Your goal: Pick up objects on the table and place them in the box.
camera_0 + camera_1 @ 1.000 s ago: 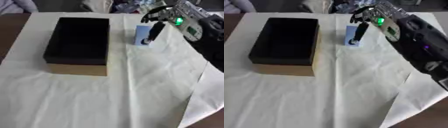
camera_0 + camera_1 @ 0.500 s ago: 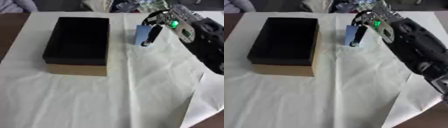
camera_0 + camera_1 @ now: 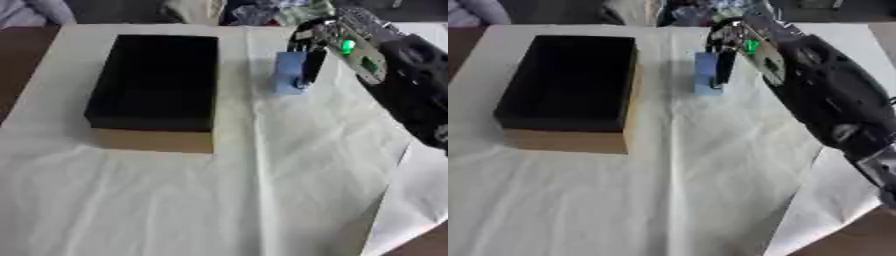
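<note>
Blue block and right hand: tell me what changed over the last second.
The right hand, fingers curled on the blue block, has closed a little more around it. The block is still on the table. The box and white cloth stayed put.

You had both head eyes looking down at a slant toward the box [image 3: 153, 80], sharing it and the cloth-covered table [image 3: 219, 200].

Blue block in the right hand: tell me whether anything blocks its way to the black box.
Nothing visible does. The right hand has its fingers round the upright blue block, and only bare white cloth lies between it and the open black box with tan sides to its left.
</note>
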Available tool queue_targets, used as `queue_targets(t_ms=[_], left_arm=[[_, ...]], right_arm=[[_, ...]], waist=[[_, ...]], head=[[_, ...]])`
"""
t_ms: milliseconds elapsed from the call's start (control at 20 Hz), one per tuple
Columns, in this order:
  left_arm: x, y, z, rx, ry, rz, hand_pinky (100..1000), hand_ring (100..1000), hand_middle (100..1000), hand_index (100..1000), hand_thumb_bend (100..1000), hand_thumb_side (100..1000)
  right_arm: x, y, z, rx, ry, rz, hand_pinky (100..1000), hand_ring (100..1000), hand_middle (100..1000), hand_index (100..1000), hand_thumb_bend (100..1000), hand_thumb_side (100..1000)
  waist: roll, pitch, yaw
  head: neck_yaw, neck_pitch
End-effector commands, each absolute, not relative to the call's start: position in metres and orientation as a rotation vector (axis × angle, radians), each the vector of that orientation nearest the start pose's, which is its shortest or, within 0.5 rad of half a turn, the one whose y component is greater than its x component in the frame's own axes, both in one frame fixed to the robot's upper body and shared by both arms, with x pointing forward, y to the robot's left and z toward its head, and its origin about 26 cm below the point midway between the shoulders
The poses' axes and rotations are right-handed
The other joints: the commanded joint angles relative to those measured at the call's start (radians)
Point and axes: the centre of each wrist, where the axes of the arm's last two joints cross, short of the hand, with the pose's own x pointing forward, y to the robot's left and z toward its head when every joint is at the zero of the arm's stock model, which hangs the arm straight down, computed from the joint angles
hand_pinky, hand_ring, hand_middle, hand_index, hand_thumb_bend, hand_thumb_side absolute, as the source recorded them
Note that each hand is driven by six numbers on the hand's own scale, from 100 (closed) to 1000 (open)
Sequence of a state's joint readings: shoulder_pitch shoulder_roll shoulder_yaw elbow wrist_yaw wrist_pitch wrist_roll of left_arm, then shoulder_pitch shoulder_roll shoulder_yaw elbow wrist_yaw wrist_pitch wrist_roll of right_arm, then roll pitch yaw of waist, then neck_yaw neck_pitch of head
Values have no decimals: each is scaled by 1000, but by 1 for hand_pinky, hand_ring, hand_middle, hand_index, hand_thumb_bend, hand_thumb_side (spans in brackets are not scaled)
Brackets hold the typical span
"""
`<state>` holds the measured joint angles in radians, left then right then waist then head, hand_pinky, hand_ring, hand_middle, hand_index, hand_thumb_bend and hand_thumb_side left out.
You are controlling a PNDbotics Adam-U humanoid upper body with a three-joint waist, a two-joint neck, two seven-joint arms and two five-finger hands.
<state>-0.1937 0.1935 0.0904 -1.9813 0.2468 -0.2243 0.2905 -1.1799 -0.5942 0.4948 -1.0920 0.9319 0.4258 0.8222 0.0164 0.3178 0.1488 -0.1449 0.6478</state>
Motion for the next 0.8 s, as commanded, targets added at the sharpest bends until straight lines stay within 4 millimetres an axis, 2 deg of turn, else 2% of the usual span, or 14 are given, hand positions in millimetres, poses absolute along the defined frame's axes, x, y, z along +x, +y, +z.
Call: queue_targets(t_ms=[50, 150, 200, 450, 600, 800], left_arm=[[289, 274, 168, 27, -2397, 320, 967, 705, 663, 854, 100, 554], [289, 274, 169, 27, -2397, 319, 967, 705, 663, 854, 100, 546], [289, 275, 169, 27, -2397, 319, 967, 705, 663, 854, 100, 552], [289, 275, 169, 26, -2398, 318, 966, 705, 664, 854, 100, 551], [289, 275, 169, 26, -2398, 318, 966, 705, 664, 853, 100, 549], [289, 275, 170, 21, -2401, 318, 965, 705, 663, 853, 100, 545]], right_arm=[[446, -207, 343, -1119, -901, 1268, 817, 766, 539, 628, 124, 100], [432, -197, 356, -1122, -973, 1270, 816, 759, 531, 625, 100, 132], [422, -191, 363, -1125, -1019, 1276, 816, 757, 529, 622, 100, 100], [374, -159, 394, -1121, -1250, 1303, 810, 736, 526, 626, 100, 100], [356, -142, 402, -1098, -1341, 1319, 805, 723, 531, 634, 100, 100], [343, -119, 404, -1042, -1417, 1355, 801, 716, 540, 648, 100, 100]], waist=[[1, -22, -1], [0, -24, -3], [0, -25, -4], [-2, -31, -5], [-3, -35, -3], [-4, -39, 1]], head=[[-2, -8], [-2, -8], [-2, -8], [-5, -5], [-9, -5], [-16, -2]])
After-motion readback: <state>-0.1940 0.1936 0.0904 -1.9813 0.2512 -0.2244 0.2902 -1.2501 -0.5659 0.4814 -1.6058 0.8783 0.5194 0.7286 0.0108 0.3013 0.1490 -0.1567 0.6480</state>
